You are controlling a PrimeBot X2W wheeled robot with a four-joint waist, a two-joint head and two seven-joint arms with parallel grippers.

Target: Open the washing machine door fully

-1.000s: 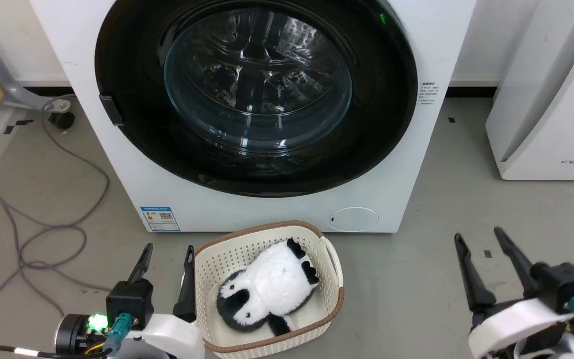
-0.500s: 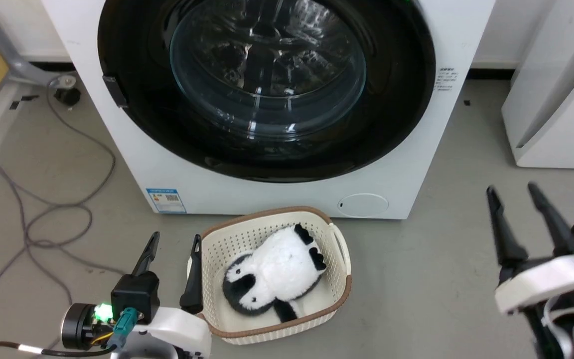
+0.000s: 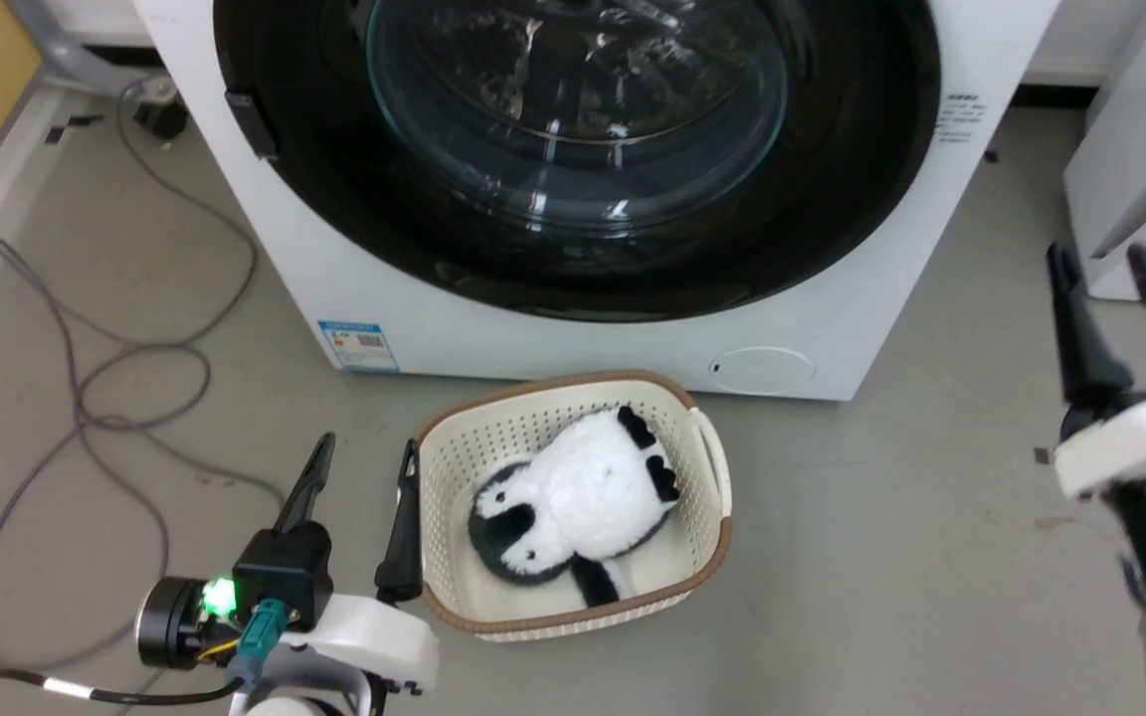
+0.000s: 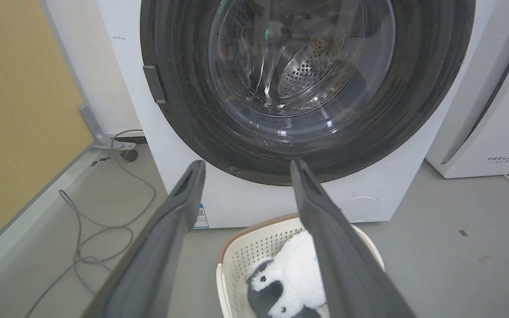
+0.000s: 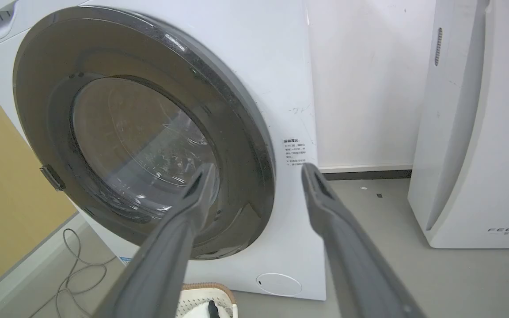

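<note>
The washing machine door (image 3: pixel 578 109) is sitting shut, flat against the white front of the washing machine (image 3: pixel 533 338), ahead of both tools. So the reaching step is in hand, and nothing is being gripped yet. The left tool (image 3: pixel 368 445) is hanging with fingers apart and empty, and the basket (image 3: pixel 722 537) with a plush toy (image 3: pixel 573 497) is lying just to its right. The right tool (image 3: pixel 1099 251) is also standing apart and empty, beside the machine's right corner. I am judging that the next move is calling for one tool to reach the small dark tab (image 3: pixel 253 124) on the door's left edge and pull it outward.
</note>
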